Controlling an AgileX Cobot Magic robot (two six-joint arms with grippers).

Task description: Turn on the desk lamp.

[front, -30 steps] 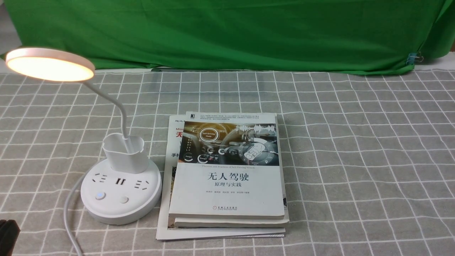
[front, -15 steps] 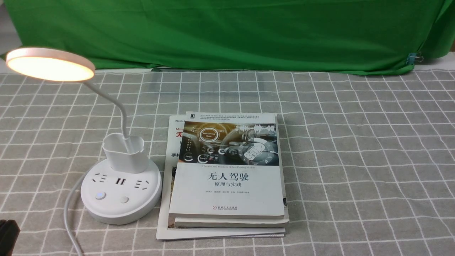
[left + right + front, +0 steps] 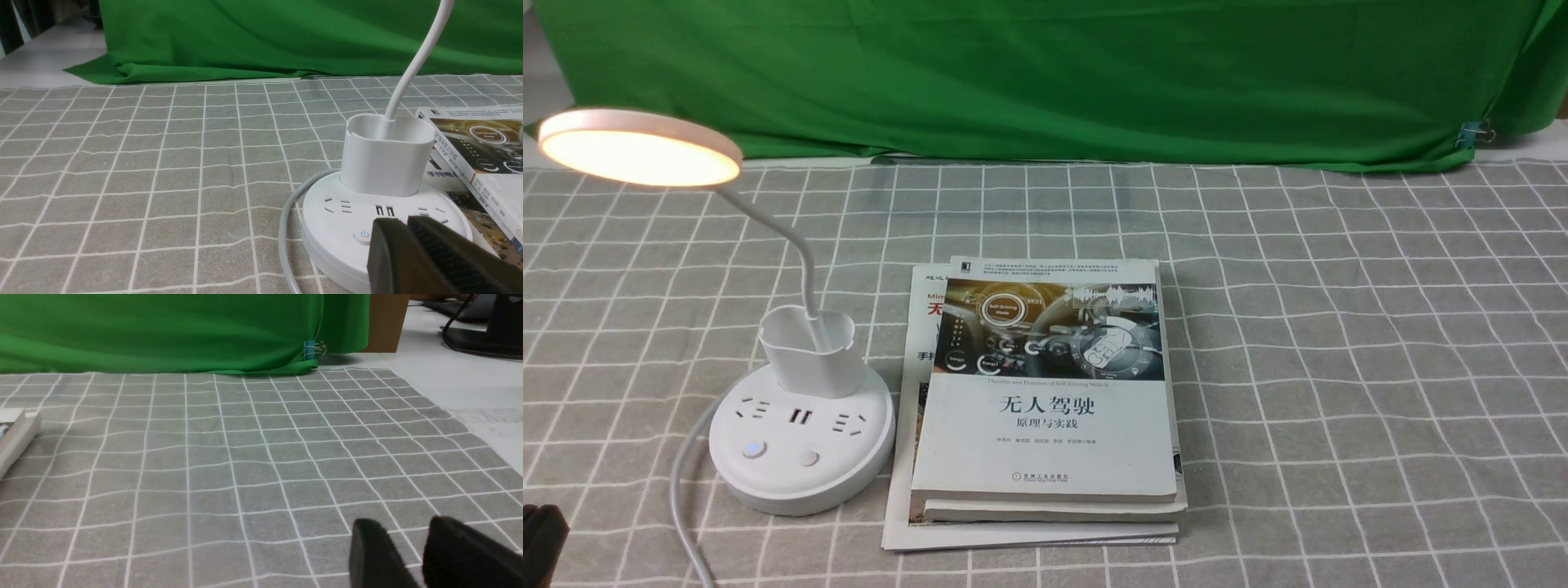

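The white desk lamp (image 3: 800, 445) stands on the left of the checked cloth, and its round disc head (image 3: 637, 151) glows warm. Behind the base's sockets stand a thin neck and a small cup (image 3: 811, 349). Of the two buttons on the base, the left button (image 3: 754, 449) shows a blue light. In the left wrist view my left gripper (image 3: 404, 220) is shut and empty, its tips just in front of the lamp base (image 3: 339, 216), beside the lit button (image 3: 363, 234). My right gripper (image 3: 408, 526) hovers open over bare cloth, holding nothing.
A stack of books (image 3: 1045, 392) lies right beside the lamp base. The lamp's white cable (image 3: 682, 506) runs off the near edge. A green backdrop (image 3: 1045, 73) hangs behind the table. A dark bit of my left arm (image 3: 541, 543) shows at the front view's corner.
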